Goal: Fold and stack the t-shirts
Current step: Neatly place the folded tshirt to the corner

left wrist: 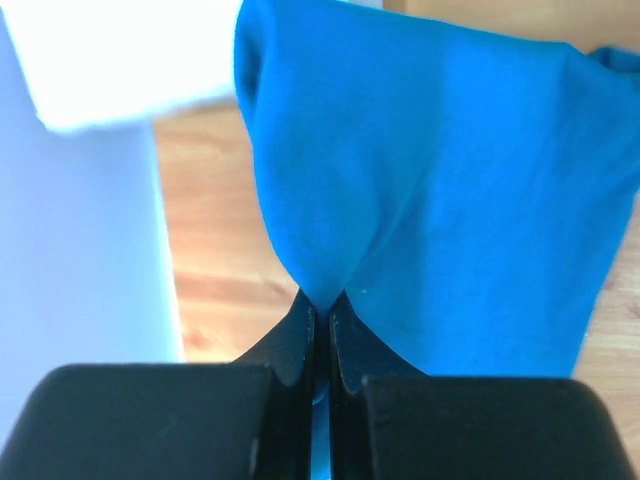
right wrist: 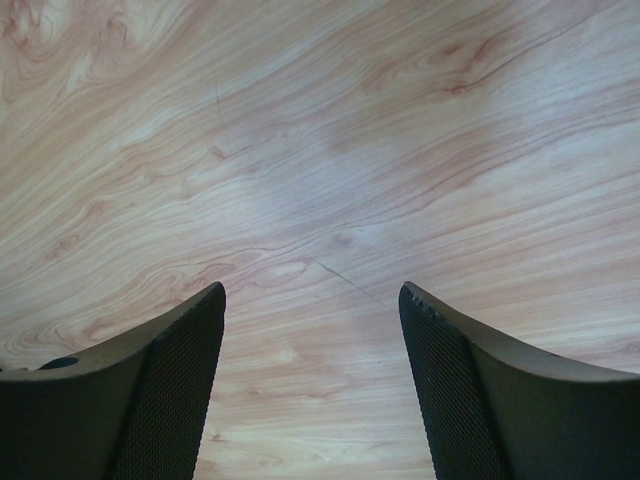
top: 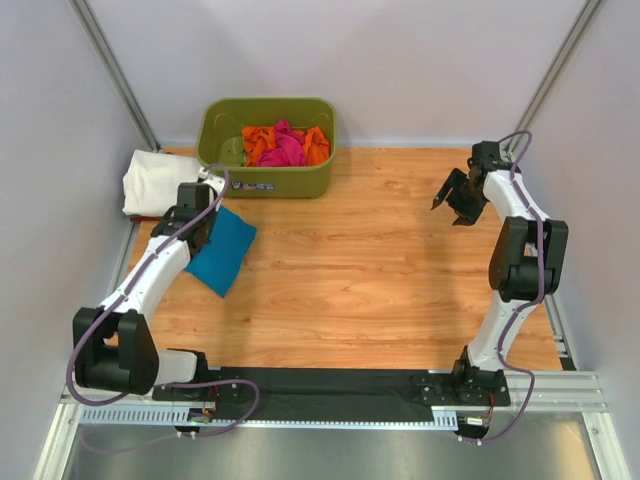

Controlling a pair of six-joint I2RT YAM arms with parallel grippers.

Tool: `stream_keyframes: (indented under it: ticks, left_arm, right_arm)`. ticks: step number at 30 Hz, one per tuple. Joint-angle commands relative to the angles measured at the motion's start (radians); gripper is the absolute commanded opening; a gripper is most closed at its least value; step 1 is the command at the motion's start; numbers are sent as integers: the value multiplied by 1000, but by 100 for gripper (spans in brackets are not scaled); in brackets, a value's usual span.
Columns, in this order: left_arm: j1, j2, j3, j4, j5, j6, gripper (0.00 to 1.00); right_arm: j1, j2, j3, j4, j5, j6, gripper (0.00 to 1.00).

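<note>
1. Left gripper [left wrist: 320, 310]: jaws pressed together, pinching a gathered edge of the teal-blue t-shirt [left wrist: 450, 200]. Cloth fans out from the pinch point.
2. Right gripper [right wrist: 312, 295]: fingers spread wide, nothing between them, bare table [right wrist: 330, 150] underneath. It sits at the far right, well apart from all cloth. My read is that it's parked out of the way.
3. Location: the teal shirt is on the left side of the table, just in front of the olive tub [top: 265, 182] and near the white t-shirt [top: 155, 180]. The white one lies folded at the far-left corner beside the tub.
4. Orientation: the teal shirt is a compact folded panel with its long axis diagonal, far-right to near-left. The pinched edge is the left long side, nearest the white shirt. Can't tell whether the near end rests on the wood or hangs clear.
5. Why held so: a one-handed edge pinch on an already folded panel looks like a carry, not a fold. The white shirt is probably the stack base and the likely drop target.
6. Pink and orange t-shirts [top: 285, 147] are bunched in the tub, not yet folded.
7. Risk: a single pinch could let the fold open on the way.
</note>
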Motion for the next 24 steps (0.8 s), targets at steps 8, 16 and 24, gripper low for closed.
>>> stream_keyframes:
  ticks: [8, 16, 24]
  left_arm:
    - [182, 53, 190, 106, 155, 265, 0]
    - [234, 167, 304, 206, 212, 342, 0]
    - [287, 321, 492, 166, 281, 363, 0]
  right_arm:
    - [4, 50, 88, -18, 43, 10, 72]
    - [4, 66, 98, -24, 49, 19, 71]
    - [7, 77, 125, -41, 68, 31, 70]
